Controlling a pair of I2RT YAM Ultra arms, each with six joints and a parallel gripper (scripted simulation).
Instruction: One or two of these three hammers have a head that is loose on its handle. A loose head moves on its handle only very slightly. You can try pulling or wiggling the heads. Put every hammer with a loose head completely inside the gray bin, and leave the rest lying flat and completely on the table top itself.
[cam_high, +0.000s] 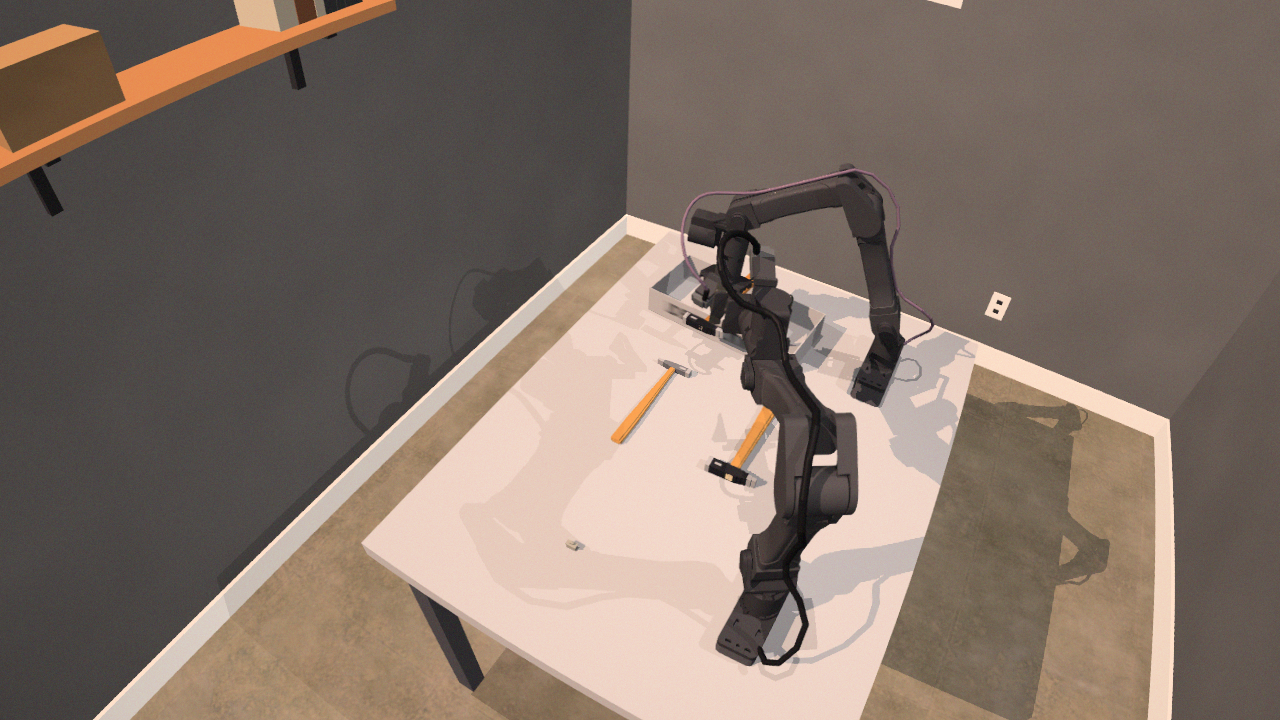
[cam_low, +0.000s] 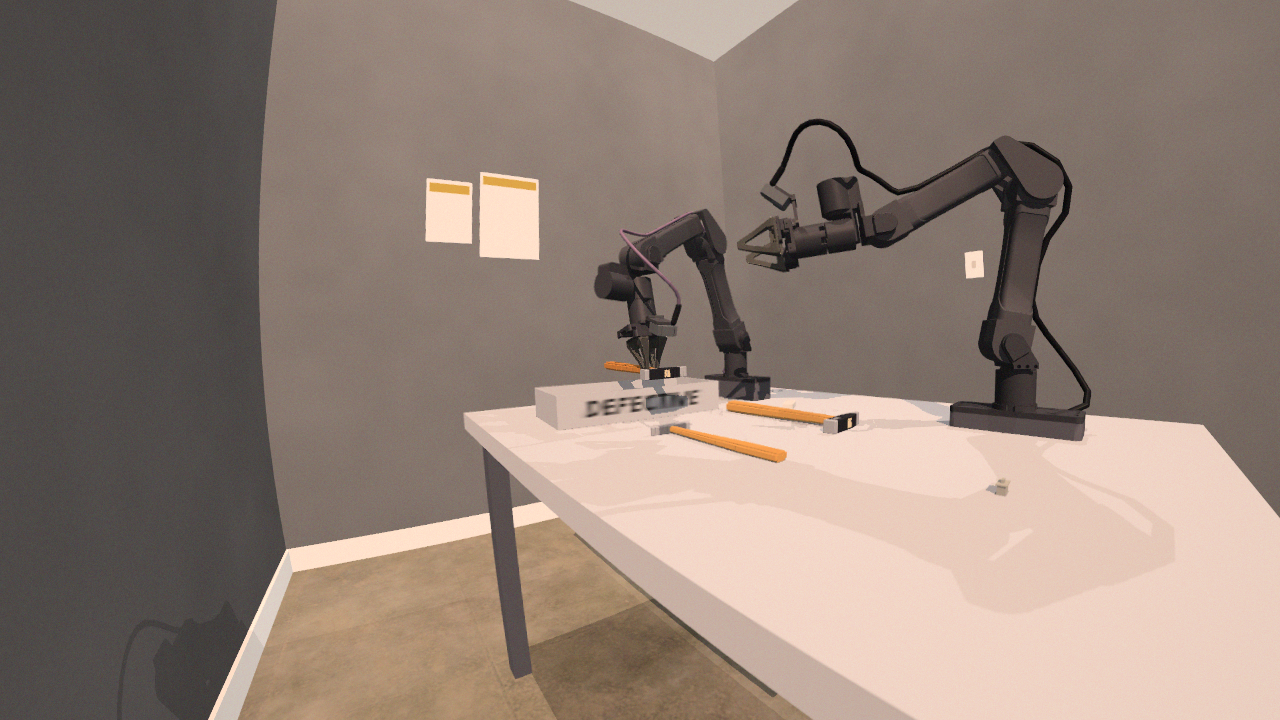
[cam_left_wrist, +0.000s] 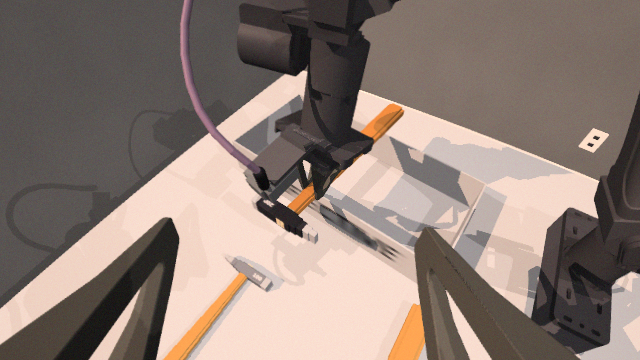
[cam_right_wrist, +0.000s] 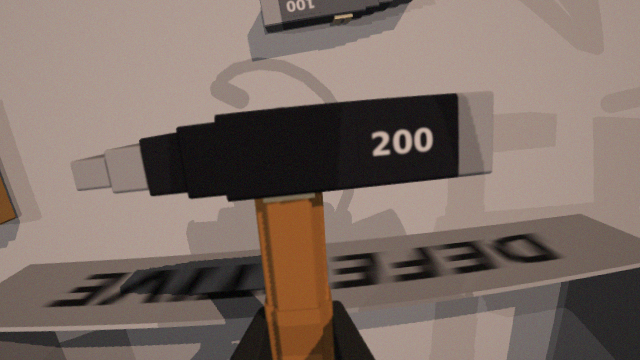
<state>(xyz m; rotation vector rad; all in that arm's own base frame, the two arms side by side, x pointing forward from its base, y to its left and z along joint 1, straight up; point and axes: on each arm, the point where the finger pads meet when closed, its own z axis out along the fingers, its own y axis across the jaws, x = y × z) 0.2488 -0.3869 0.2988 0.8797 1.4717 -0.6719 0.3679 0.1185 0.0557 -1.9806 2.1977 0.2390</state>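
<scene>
On the table top lie two hammers; right fingers grip one.

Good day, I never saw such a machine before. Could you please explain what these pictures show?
Two robot arms share one table. One picture looks down from above, one comes from the side, and two come from cameras on the arms' wrists.

The right arm's tool grips the handle of the hammer marked 200, above the gray bin; its head sticks out past the wall. The left arm's tool is open and empty. Two other hammers lie on the table.
</scene>
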